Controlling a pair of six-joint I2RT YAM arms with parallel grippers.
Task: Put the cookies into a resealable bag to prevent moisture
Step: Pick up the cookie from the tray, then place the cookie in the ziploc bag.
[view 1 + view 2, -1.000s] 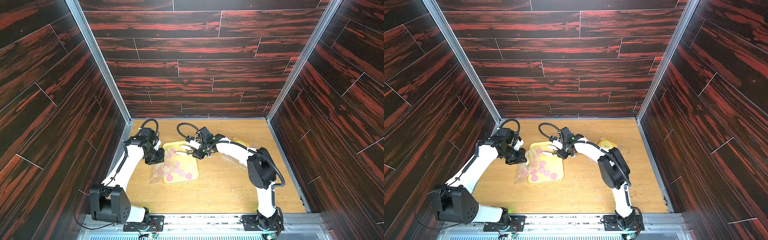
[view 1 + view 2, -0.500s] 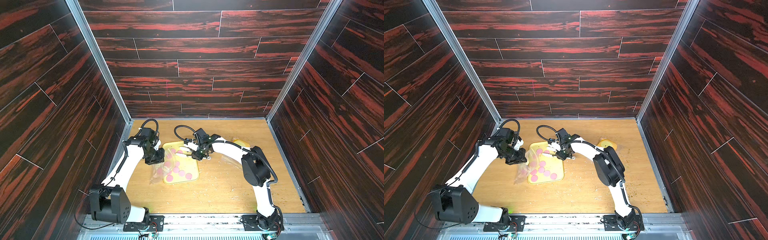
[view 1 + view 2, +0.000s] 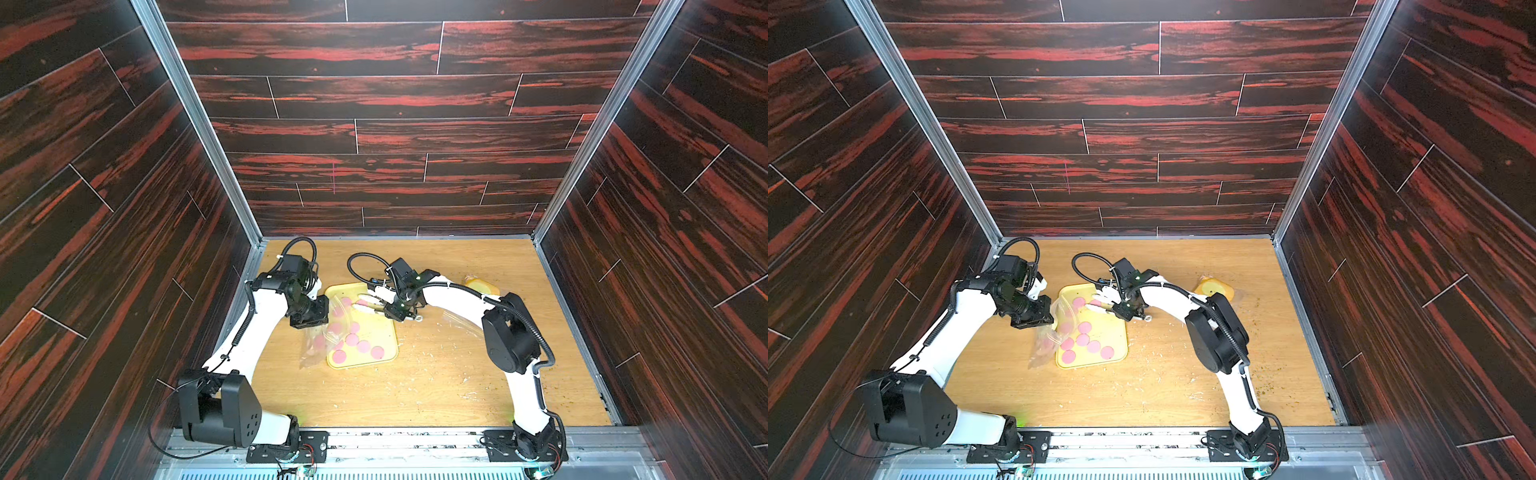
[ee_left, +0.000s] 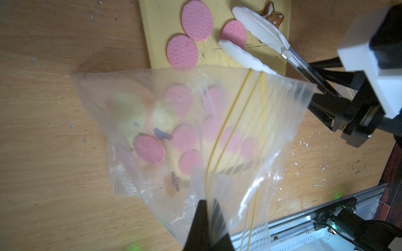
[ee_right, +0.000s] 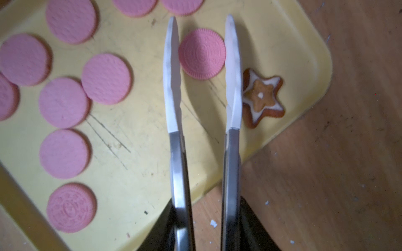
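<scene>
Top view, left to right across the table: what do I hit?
left gripper, pinching the resealable bag → yellow tray with the cookies → right gripper, holding tongs → yellow lump

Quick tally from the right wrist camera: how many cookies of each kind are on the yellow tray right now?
Pink round cookies: 10 (three cut off by the picture's edge)
Star-shaped iced cookie: 1
Total on the yellow tray: 11
</scene>
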